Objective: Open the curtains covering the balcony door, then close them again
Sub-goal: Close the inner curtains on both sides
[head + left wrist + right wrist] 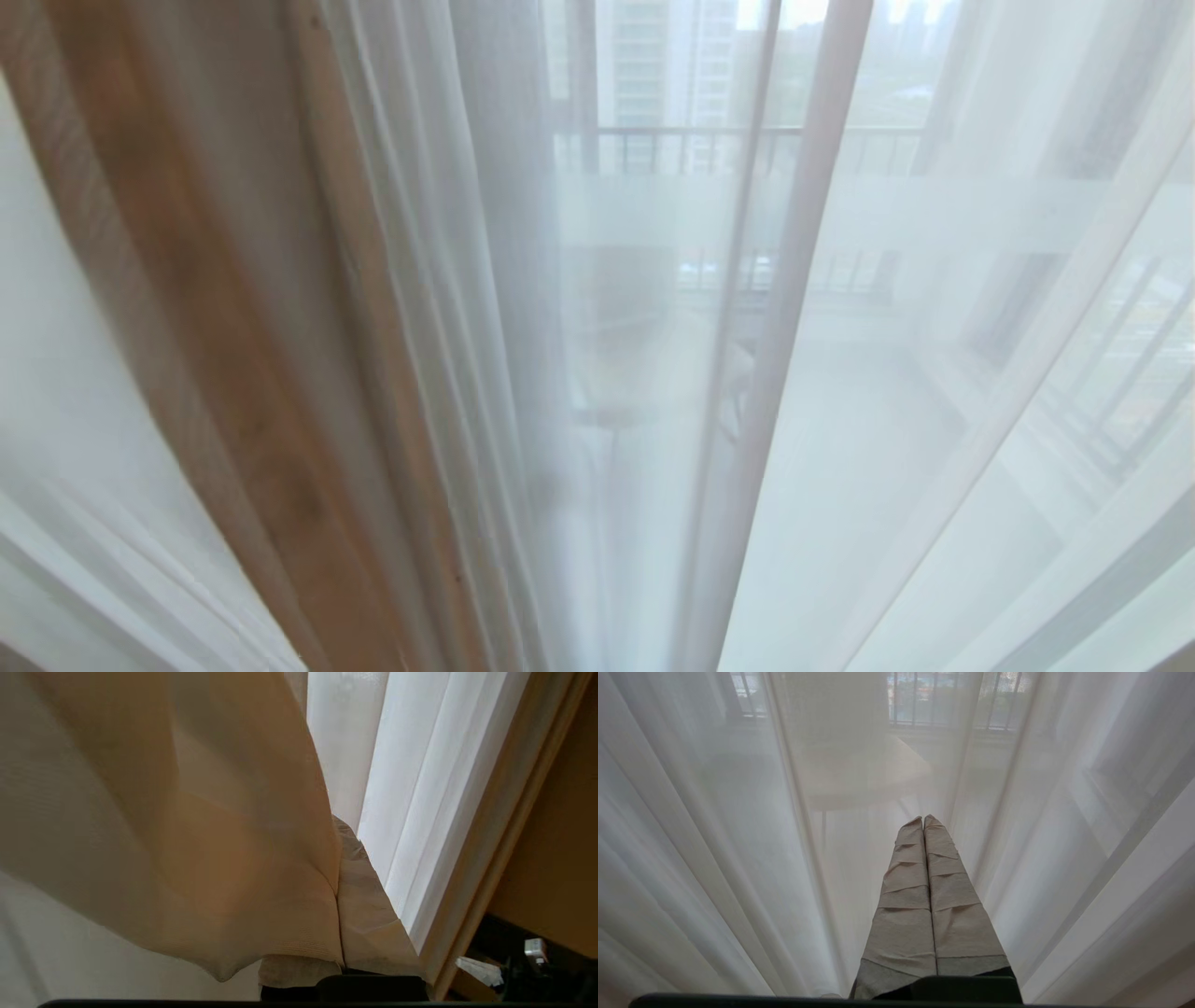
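Note:
The curtains fill the head view: the thick cream-beige curtain point(233, 373) hangs at the left, and the white sheer point(887, 420) covers the middle and right. Through the sheer the balcony door point(653, 210) shows faintly, with its frosted band and a dark upright frame. Neither gripper is in the head view. In the left wrist view my left gripper point(336, 823) is shut on the thick curtain point(187, 835); the cloth drapes over one taped finger and runs into the seam between the two. My right gripper point(923, 819) is shut and empty, pointing at the sheer point(714, 835) close ahead.
Behind the sheer stand a round table point(859, 770) and the balcony railing point(747, 140). In the left wrist view, folds of sheer point(420, 788) hang beside a tan wall point(560, 835), with dark clutter point(537, 961) low beside it.

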